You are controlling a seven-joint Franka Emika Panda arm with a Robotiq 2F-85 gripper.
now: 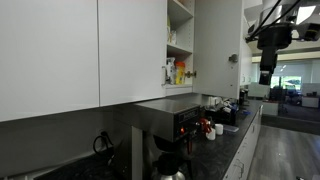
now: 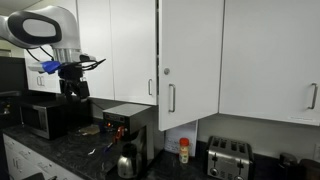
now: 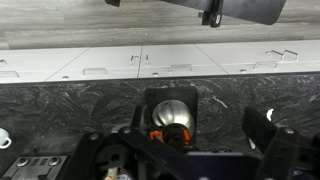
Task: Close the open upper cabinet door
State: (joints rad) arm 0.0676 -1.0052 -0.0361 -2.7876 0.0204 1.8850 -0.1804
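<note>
The upper cabinet door [image 2: 190,60] is a narrow white slab that stands swung out from the cabinet row, with a slim silver handle [image 2: 172,97] near its lower corner. In an exterior view it shows as a panel [image 1: 216,45] beside open shelves [image 1: 180,40]. My gripper [image 2: 76,88] hangs well away from the door, above the counter, and also shows in an exterior view [image 1: 266,74]. In the wrist view my gripper [image 3: 190,140] is open and empty, looking down at the counter.
A coffee machine [image 2: 128,125] with a metal carafe [image 3: 172,110] stands on the dark counter under the cabinets. A microwave [image 2: 45,118] sits further along the counter. A toaster [image 2: 228,157] and a yellow bottle [image 2: 183,150] stand below the open door. A few items stand on a shelf.
</note>
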